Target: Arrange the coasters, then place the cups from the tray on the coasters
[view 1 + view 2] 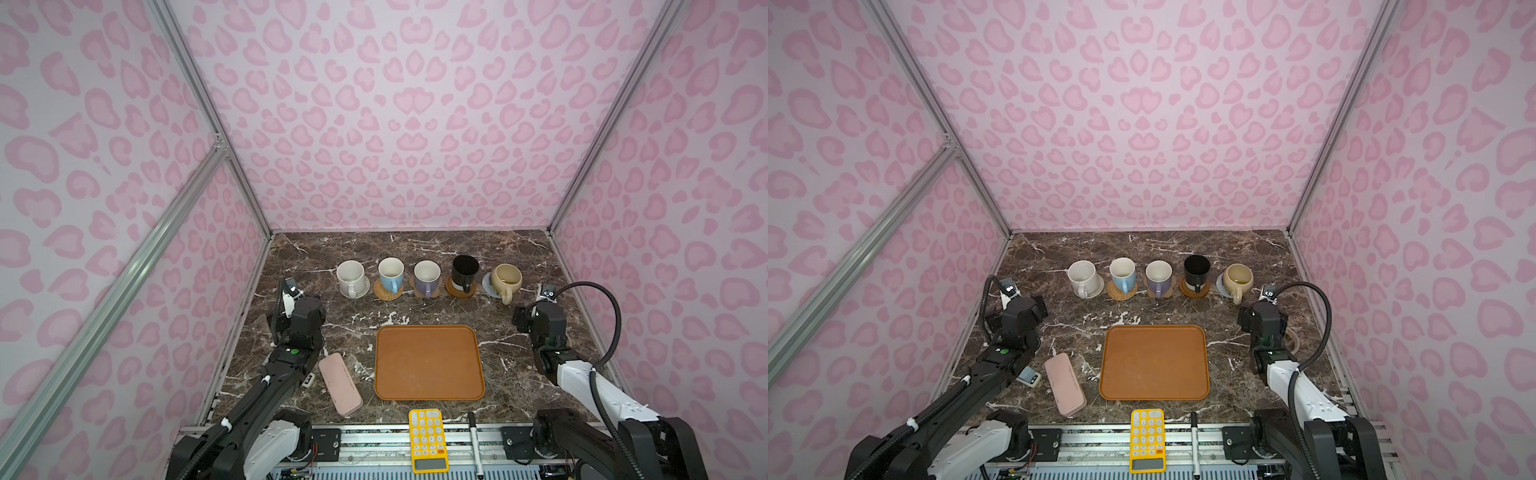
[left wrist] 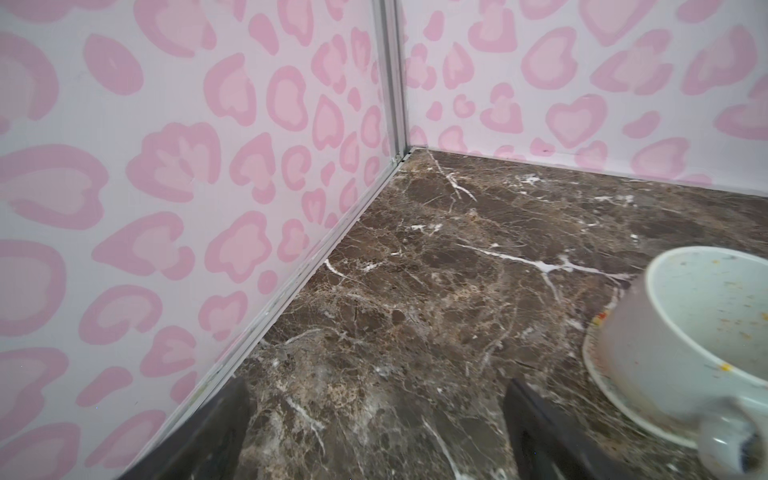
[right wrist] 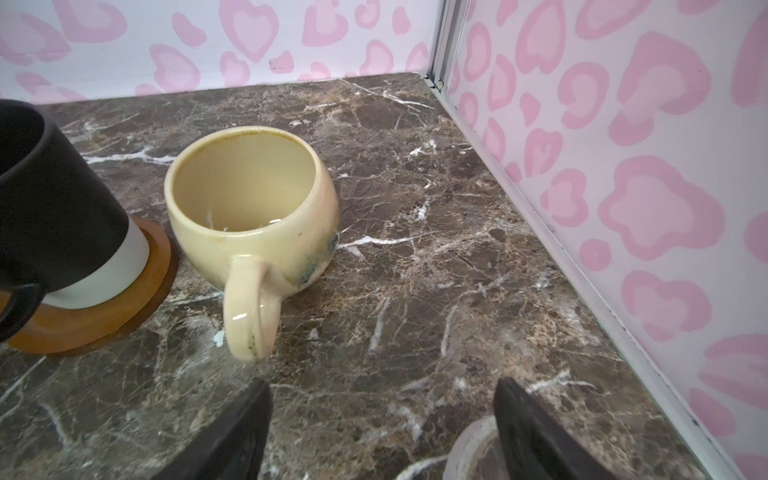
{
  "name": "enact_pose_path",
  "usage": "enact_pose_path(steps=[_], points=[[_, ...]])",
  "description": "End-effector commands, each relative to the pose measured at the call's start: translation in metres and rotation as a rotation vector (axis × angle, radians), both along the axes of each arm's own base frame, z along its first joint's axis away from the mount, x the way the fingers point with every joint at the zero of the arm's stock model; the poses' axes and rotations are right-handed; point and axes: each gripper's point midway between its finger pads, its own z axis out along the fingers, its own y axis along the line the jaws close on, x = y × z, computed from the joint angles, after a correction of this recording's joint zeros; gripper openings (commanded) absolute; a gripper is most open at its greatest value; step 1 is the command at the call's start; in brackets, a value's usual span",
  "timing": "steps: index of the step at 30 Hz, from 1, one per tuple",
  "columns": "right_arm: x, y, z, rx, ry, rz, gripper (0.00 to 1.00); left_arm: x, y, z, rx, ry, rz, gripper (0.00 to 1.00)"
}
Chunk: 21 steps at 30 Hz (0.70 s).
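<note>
- Along the front edge of the counter [image 1: 415, 249], the calculator [image 1: 428, 440] and pen [image 1: 475, 440] lie clear of both arms. They are at risk only if an arm folds back low over them.
- Mid-counter, the tray [image 1: 429, 362] lies empty, with the case [image 1: 340, 383] just beside it by the left forearm. A low retreat of that arm could shove the case into the tray.
- Left jaws are spread and empty, high beside the white cup [image 2: 698, 332]. A swing toward the row could clip its handle and drag it off the white coaster [image 2: 598, 365].
- Right jaws are likewise parted and gripping nothing, just short of the handle of the cream cup [image 3: 249, 208], with a tape ring [image 3: 467, 451] under one of them. Pulling back low could drag the ring, and pushing forward could hook the handle.
- Farthest back, all five cups stand upright in a row: white, blue cup [image 1: 390, 273] on the rattan coaster [image 1: 380, 293], lavender cup [image 1: 427, 276] on cork [image 1: 436, 291], black cup [image 1: 465, 269] on the wooden disc [image 1: 451, 290], and cream.
- The cream cup looks least secure. Its grey-blue coaster [image 1: 487, 284] shows only on the black-cup side, and I cannot tell whether the base rests wholly on it. A slight nudge could push it off.
- Neighbouring cups stand close, so bumping one may knock the next.
</note>
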Motion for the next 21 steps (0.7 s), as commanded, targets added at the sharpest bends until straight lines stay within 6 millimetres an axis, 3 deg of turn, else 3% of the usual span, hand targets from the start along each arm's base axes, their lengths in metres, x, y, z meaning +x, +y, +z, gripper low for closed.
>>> enact_pose_path(steps=[1,6,11,15,21], points=[[0.018,-0.008,0.035,0.003,-0.215,-0.025,0.85,0.023,-0.005,0.017,-0.052,-0.172,-0.08,0.96],[0.029,-0.009,0.026,-0.012,-0.243,-0.012,0.85,0.047,-0.001,-0.017,-0.052,-0.12,-0.099,0.95],[0.037,-0.004,0.013,-0.015,-0.246,0.028,0.85,0.06,0.002,-0.034,-0.099,-0.118,-0.159,0.95],[0.043,-0.004,-0.002,-0.012,-0.228,0.027,0.87,0.062,-0.003,-0.041,-0.11,-0.125,-0.202,0.95],[0.063,0.014,-0.013,-0.016,-0.141,0.151,0.97,0.072,-0.014,-0.049,-0.15,-0.087,-0.317,0.96]])
